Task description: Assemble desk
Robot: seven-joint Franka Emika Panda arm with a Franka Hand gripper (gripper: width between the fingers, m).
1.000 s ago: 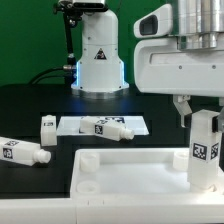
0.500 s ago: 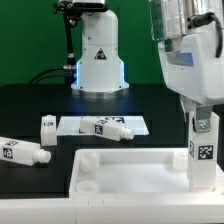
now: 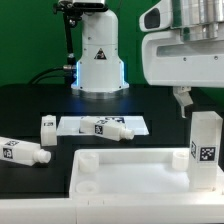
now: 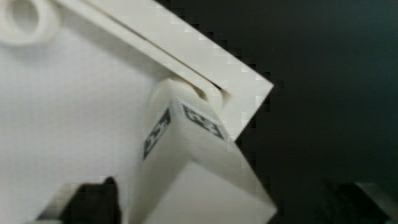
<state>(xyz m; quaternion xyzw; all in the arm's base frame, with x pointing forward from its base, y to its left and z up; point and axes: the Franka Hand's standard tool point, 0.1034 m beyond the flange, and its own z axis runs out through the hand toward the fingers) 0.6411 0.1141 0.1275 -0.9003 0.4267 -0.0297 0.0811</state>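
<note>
The white tray-like tabletop point(image 3: 130, 175) lies at the front of the black table. One white tagged leg point(image 3: 205, 150) stands upright in its corner socket at the exterior view's right. My gripper point(image 3: 195, 104) hovers just above that leg's top, open. In the wrist view the leg point(image 4: 205, 165) rises between my fingers point(image 4: 89, 203) with a gap on each side, over the tabletop's corner point(image 4: 71, 110). Three more legs lie loose: one point(image 3: 20, 152) at the left, one point(image 3: 47, 127) behind it, and one point(image 3: 110, 128) on the marker board.
The marker board point(image 3: 75, 124) lies flat behind the tabletop. A white robot base point(image 3: 98, 55) with a blue light stands at the back, with a dark cable to its left. The tabletop's left sockets point(image 3: 88, 158) hold nothing.
My gripper was down around the standing leg and turned on it. Now it has lifted off the leg, which stays upright in its socket.
</note>
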